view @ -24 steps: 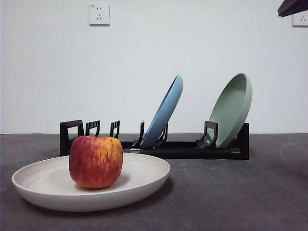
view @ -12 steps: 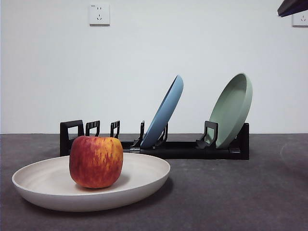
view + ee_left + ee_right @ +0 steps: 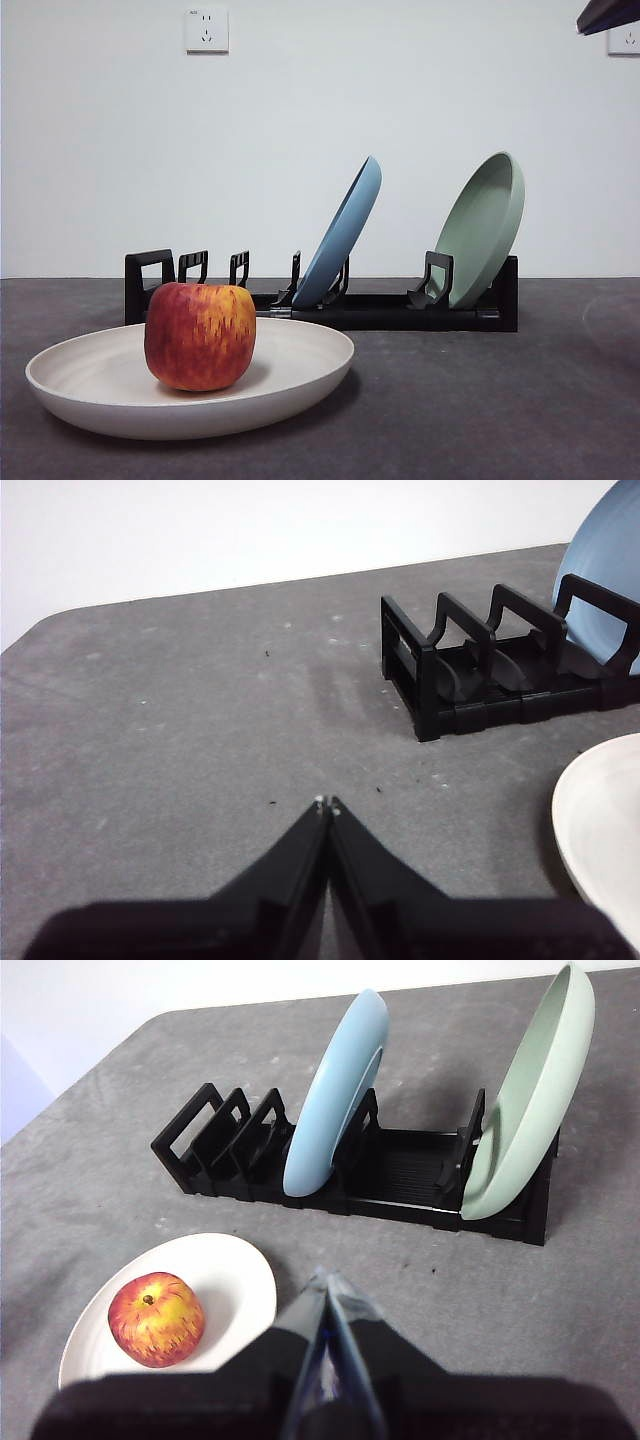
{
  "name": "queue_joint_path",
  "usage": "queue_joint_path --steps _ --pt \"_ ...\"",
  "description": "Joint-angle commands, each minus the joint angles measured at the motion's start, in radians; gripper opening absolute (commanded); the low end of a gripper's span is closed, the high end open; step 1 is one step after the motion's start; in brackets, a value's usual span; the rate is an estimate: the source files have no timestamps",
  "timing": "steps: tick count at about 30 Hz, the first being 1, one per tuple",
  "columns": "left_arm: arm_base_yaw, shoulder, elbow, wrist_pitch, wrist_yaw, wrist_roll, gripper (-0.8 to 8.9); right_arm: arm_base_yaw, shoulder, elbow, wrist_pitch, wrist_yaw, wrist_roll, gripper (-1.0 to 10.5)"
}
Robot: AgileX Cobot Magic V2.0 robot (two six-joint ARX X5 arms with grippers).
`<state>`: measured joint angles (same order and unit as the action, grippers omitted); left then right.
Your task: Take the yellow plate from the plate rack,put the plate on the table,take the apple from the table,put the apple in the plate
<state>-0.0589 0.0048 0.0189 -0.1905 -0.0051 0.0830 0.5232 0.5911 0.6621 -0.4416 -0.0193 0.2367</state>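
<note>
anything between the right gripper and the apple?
Nothing visible. The red-and-yellow apple already sits in the cream round plate on the grey table; the right gripper, shut and empty, hangs beside it over bare tabletop.

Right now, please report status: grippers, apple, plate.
Left gripper and right gripper shut, empty, pulled back. Apple sits in yellow plate on table. Nothing in the way.
</note>
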Motion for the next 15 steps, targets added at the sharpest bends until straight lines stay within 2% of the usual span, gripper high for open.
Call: queue_joint_path --steps 1,15 --pt "0.004 -0.003 -0.015 -0.002 0.001 -0.009 -0.03 0.001 -0.002 -0.005 0.003 0.0 0.007 0.0" --pt "0.004 -0.003 -0.015 0.004 0.007 -0.012 -0.03 0.001 -0.002 -0.005 0.003 0.0 0.007 0.0"
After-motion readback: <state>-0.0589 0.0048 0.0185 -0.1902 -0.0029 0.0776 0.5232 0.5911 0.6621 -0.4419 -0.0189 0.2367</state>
